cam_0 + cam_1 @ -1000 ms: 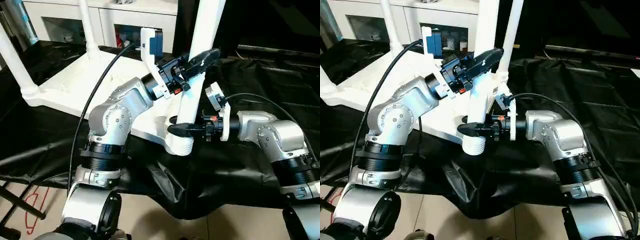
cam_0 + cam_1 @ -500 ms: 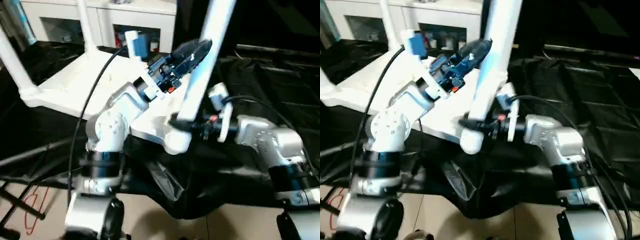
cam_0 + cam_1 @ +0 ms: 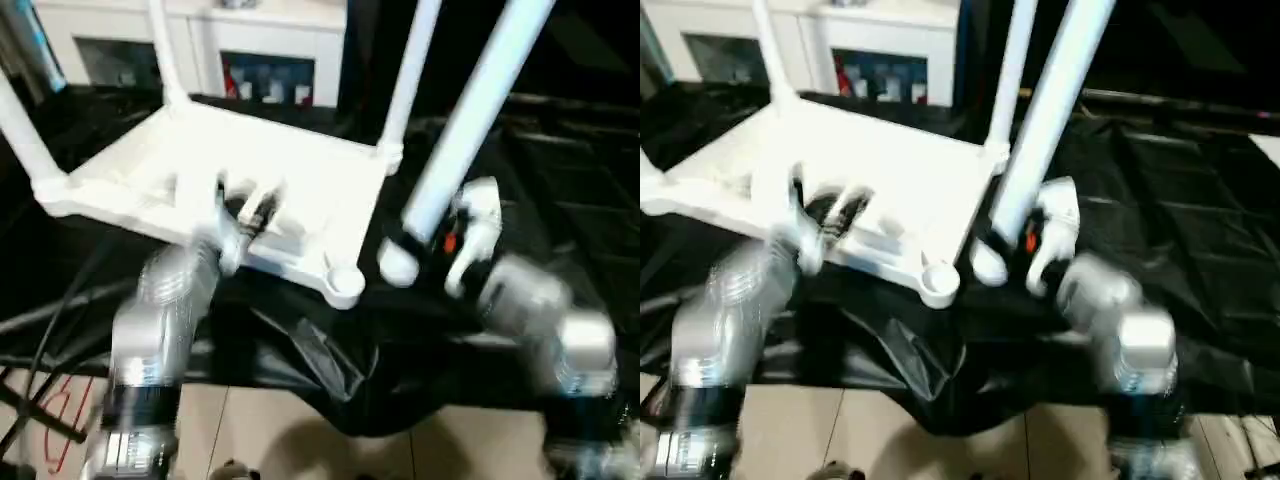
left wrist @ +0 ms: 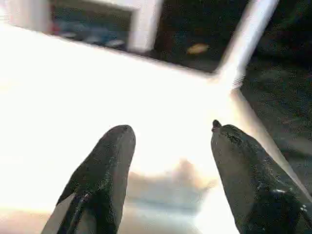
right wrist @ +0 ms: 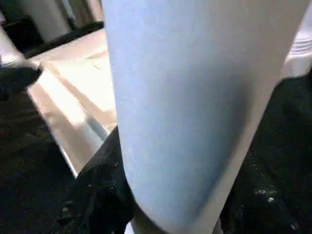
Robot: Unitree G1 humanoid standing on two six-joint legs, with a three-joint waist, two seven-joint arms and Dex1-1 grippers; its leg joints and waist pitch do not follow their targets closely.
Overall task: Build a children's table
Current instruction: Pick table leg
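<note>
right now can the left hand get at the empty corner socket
Probably yes. The left hand is open and holds nothing, hovering over the tabletop near that socket. The loose leg, gripped by the right hand, hangs tilted just beside the socket and could crowd the approach.

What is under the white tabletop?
A black sheet lies under the tabletop and spreads out past its edges. What the sheet itself rests on is covered.

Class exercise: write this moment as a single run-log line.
left end effector: open, empty, over tabletop | right end effector: shut on leg | leg: tilted, out of near corner socket
</note>
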